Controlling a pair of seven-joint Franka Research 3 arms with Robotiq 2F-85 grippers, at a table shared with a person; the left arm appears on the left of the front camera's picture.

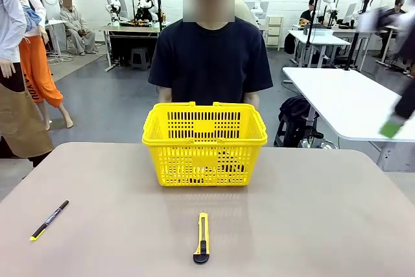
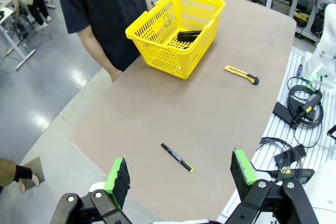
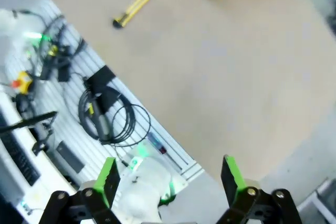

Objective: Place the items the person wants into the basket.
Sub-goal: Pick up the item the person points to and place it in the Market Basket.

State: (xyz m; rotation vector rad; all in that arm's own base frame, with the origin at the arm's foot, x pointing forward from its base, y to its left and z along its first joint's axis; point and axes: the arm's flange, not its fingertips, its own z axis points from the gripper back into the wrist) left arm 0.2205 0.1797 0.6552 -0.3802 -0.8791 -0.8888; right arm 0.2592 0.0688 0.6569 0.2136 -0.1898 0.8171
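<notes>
The task looks finished: a long black stapler [image 2: 187, 36] lies inside the bright yellow latticed plastic basket [image 1: 204, 135], at the table's far side. Both the left gripper [image 2: 181, 174] and the right gripper [image 3: 169, 178] hang wide and empty, so nothing more seems called for.

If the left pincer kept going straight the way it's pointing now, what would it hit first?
Most likely the bare table. The open left pincer points down at it, and the black pen lies close to that line, so it might touch the pen first. Depth is hard to judge, and the basket sits well beyond.
</notes>
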